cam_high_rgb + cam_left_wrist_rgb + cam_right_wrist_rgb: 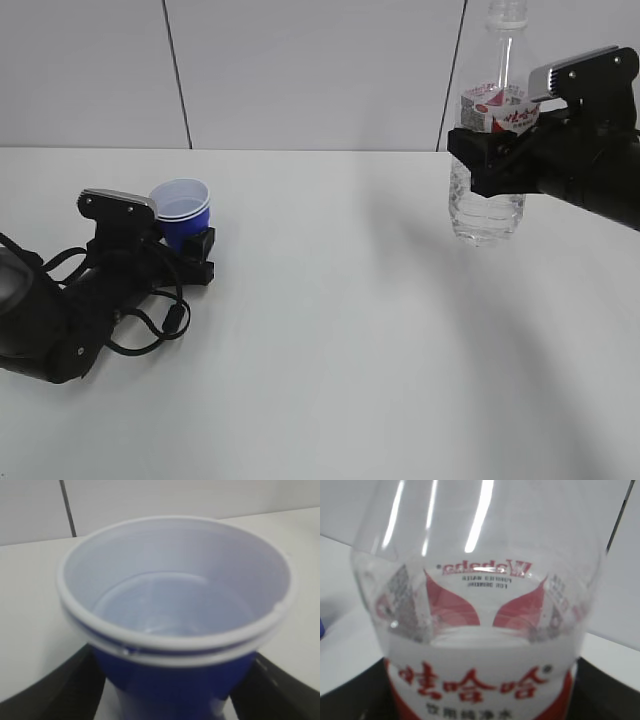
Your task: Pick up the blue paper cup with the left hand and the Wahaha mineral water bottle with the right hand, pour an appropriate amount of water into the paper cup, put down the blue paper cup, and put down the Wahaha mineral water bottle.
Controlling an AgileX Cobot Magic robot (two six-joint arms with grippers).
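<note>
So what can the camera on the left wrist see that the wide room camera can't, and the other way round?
Only the left wrist view gives a close look down into the blue paper cup, showing its white inside and what looks like a little water at the bottom. Only the wide view shows the Wahaha mineral water bottle held upright off the table by the right claw. Both show the cup between the left claw's fingers.

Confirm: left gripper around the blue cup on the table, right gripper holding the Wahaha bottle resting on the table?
Not quite. The Wahaha bottle is lifted clear of the table in the right gripper, per the exterior view. The left gripper around the blue cup is right.
</note>
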